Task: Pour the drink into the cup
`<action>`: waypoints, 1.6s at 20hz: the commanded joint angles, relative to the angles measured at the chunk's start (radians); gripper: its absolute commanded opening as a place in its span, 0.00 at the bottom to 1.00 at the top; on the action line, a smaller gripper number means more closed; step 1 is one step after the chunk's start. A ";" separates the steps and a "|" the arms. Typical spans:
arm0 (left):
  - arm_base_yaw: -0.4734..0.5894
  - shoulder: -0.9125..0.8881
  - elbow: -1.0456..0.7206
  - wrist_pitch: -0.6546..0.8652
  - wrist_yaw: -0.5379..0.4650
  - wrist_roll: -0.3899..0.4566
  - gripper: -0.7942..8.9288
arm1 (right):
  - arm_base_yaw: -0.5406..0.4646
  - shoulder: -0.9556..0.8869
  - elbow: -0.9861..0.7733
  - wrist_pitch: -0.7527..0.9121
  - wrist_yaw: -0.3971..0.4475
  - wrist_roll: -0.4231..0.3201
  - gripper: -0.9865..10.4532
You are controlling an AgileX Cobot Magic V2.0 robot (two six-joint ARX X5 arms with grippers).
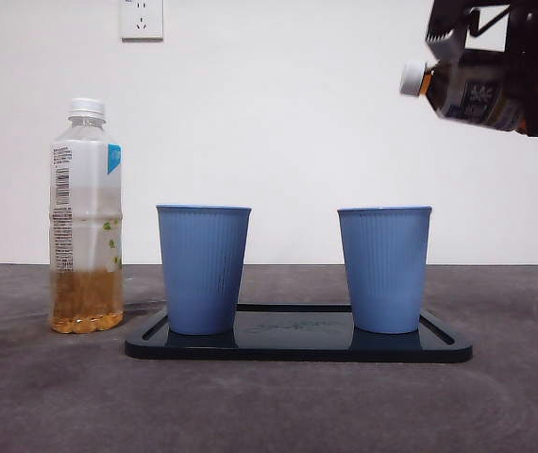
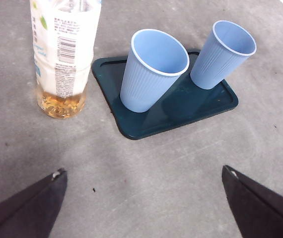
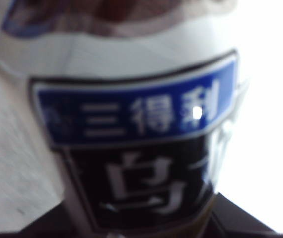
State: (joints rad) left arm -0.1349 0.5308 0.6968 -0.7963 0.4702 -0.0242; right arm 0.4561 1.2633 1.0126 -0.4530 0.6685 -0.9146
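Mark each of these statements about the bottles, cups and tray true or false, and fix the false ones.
1. Both blue cups stand upright on the dark tray. True: left cup, right cup.
2. The right tool holds a dark-labelled bottle tilted, high above the table. True.
3. That bottle's white cap is off. False: it is on.
4. The clear bottle stands on the tray. False: it stands on the table beside it.
5. The left tool grips a cup. False: it is open, holding nothing.

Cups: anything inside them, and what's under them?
Both cups look empty in the left wrist view, though their bottoms are hidden. They stand on the dark tray.
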 commanded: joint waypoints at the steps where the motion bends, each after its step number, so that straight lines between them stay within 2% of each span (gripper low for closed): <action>1: -0.006 0.003 0.019 0.008 0.002 0.008 0.60 | 0.021 0.020 0.033 0.042 0.072 -0.096 0.11; 3: -0.011 0.003 0.019 0.007 0.002 0.008 0.60 | 0.035 0.031 0.033 0.041 0.080 -0.102 0.10; 6: -0.012 0.003 0.019 0.008 0.002 0.008 0.60 | 0.062 0.051 0.033 0.042 0.127 -0.167 0.10; 12: -0.024 -0.005 0.019 0.007 0.002 0.008 0.60 | 0.089 0.086 0.033 0.041 0.174 -0.218 0.10; 22: -0.025 -0.010 0.019 0.006 0.002 0.008 0.60 | 0.106 0.119 0.033 0.029 0.222 -0.318 0.10; 30: -0.030 -0.010 0.019 0.007 0.002 0.008 0.60 | 0.106 0.123 0.033 0.030 0.222 -0.323 0.10; 32: -0.030 -0.010 0.019 0.006 0.002 0.008 0.60 | 0.106 0.122 0.033 0.034 0.222 -0.304 0.10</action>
State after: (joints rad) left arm -0.1623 0.5179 0.6968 -0.7967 0.4698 -0.0242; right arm 0.5549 1.3792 1.0126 -0.4519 0.8608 -1.2308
